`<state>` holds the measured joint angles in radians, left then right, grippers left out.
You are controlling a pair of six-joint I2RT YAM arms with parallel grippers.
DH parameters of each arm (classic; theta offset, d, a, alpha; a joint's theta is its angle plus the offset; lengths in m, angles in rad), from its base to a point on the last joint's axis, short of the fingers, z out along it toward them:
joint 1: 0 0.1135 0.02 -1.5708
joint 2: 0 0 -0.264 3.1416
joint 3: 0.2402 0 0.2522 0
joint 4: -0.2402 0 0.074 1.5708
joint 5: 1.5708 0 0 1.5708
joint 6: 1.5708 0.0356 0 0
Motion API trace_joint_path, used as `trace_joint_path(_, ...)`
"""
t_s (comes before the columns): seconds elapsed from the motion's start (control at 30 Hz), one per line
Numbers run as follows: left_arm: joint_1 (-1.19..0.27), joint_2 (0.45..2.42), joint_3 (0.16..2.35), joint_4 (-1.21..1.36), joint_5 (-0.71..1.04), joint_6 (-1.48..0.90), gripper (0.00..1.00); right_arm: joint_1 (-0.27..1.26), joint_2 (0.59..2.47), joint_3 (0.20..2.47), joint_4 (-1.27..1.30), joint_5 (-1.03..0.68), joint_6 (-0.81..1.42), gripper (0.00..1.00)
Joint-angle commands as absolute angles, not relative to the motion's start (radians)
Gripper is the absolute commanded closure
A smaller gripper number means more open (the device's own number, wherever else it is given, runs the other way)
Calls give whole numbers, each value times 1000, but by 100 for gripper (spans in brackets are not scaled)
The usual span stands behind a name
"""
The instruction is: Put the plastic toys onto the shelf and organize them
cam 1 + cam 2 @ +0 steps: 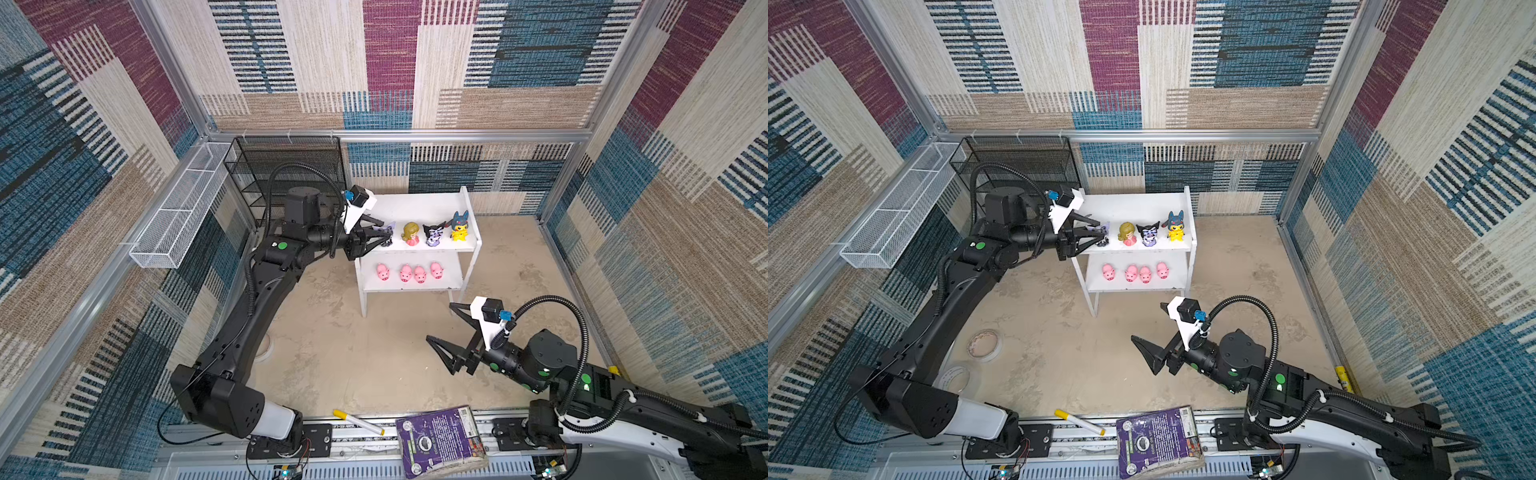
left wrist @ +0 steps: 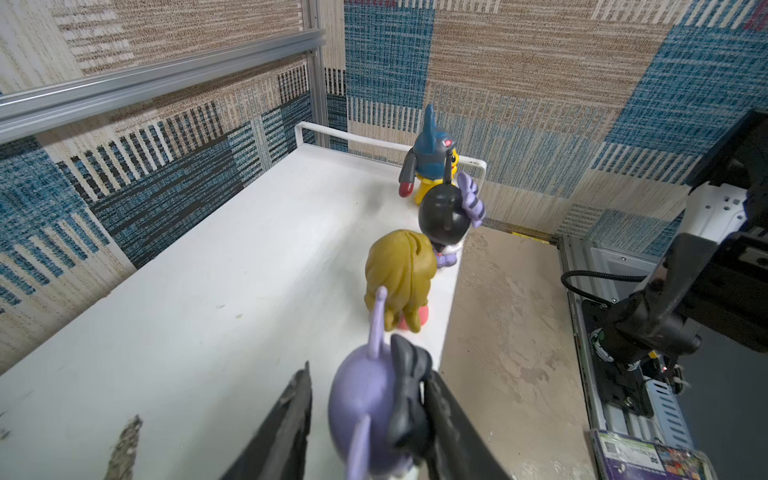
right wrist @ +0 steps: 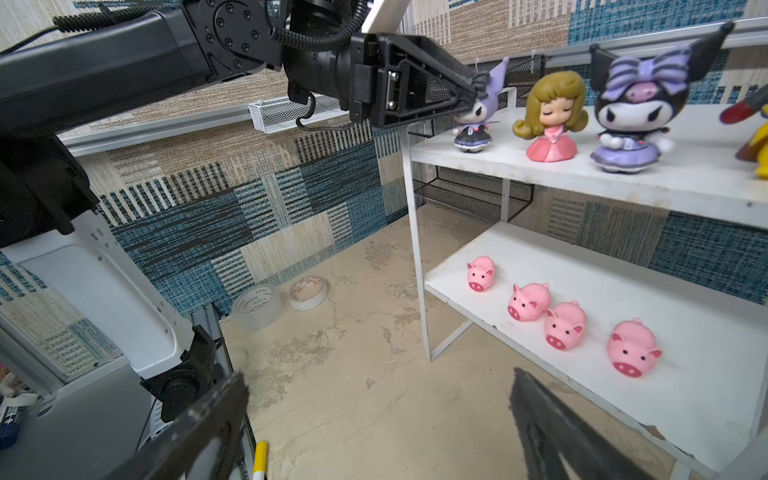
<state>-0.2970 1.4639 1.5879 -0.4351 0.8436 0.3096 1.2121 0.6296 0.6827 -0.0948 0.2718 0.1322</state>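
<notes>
Indoors, beige floor point(image 1: 374, 357), patchwork walls point(image 1: 311, 62), left gripper point(image 2: 369, 376) loose astride lilac toy point(image 2: 361, 409), right gripper point(image 1: 439, 322) agape.

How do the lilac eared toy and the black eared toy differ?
The lilac toy has a lilac head and dark bow; the black toy a black head and striped lilac bow. The lilac toy stands between the fingers of the left gripper; the black toy stands free. Both are upright on the top board of the shelf.

Bright even light, faint shadows, wide-lens bowing at edges, blurred foreground
</notes>
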Motion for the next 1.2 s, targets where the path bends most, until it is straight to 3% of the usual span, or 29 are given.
trace_joint_path(0.0,-297,1460,1597,-435,845,318,52,1213,629,683,-80,273,124,0)
trace_joint_path(0.47,-297,1459,1589,-434,813,326,47,1213,624,677,-80,268,130,0)
trace_joint_path(0.57,-297,1460,1589,-436,807,329,41,1213,624,676,-80,268,130,0)
trace_joint_path(0.63,-297,1459,1588,-438,806,330,30,1213,624,675,-77,268,130,0)
trace_joint_path(0.7,-297,1458,1588,-439,807,331,30,1214,626,675,-75,266,130,0)
trace_joint_path(0.77,-297,1455,1588,-436,807,331,23,1213,630,675,-75,266,130,0)
trace_joint_path(1.17,-298,1450,1586,-439,810,329,22,1213,624,672,-77,261,133,0)
